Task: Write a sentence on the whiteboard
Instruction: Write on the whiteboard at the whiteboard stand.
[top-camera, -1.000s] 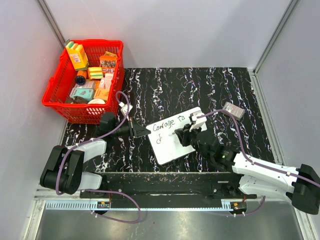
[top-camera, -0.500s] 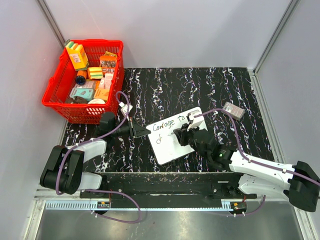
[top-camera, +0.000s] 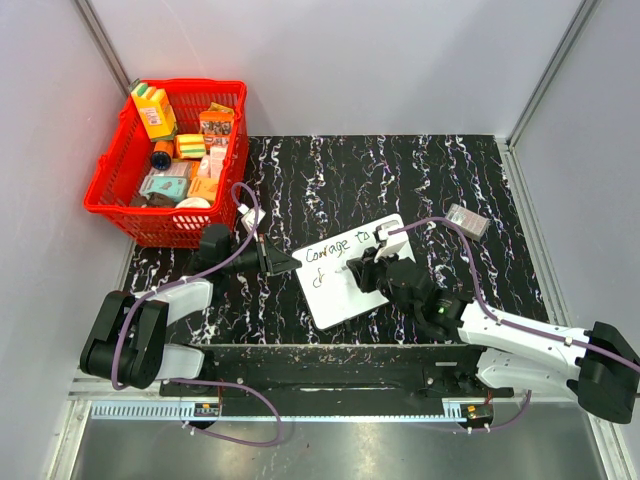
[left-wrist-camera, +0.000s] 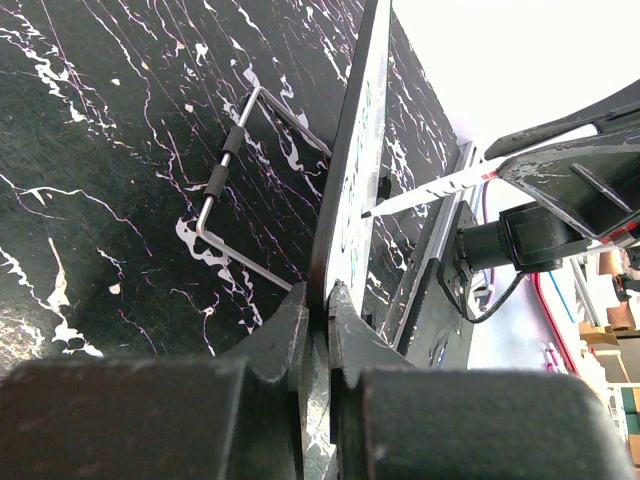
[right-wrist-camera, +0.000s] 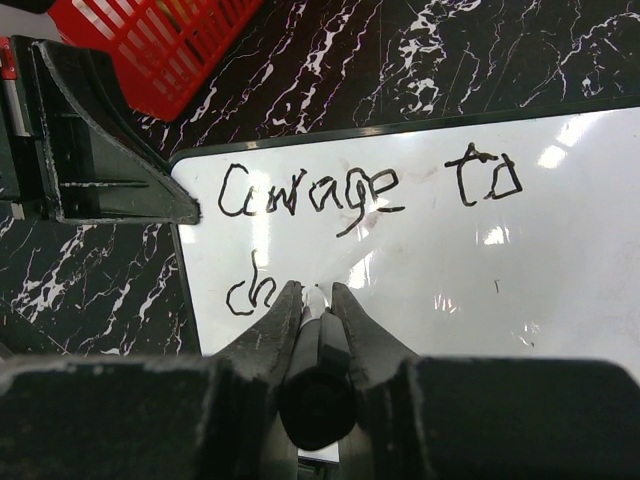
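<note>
The whiteboard (top-camera: 345, 290) lies on the black marbled table, mid front. It bears dark handwriting (right-wrist-camera: 310, 192) reading "Courage to" and, below it, "ch" (right-wrist-camera: 250, 290). My left gripper (top-camera: 290, 264) is shut on the board's left edge (left-wrist-camera: 345, 215), seen edge-on in the left wrist view. My right gripper (top-camera: 360, 270) is shut on a marker (right-wrist-camera: 318, 375) with a white barrel (left-wrist-camera: 430, 187), its tip on the board just right of "ch". In the right wrist view the left gripper's fingers (right-wrist-camera: 110, 185) show at the board's corner.
A red basket (top-camera: 170, 160) full of small boxes stands at the back left. A small grey packet (top-camera: 467, 220) lies right of the board. A wire stand (left-wrist-camera: 235, 180) lies on the table beside the board's edge. Grey walls enclose the table.
My right gripper has moved a little left along the second line with the marker. The left gripper and board have not moved.
</note>
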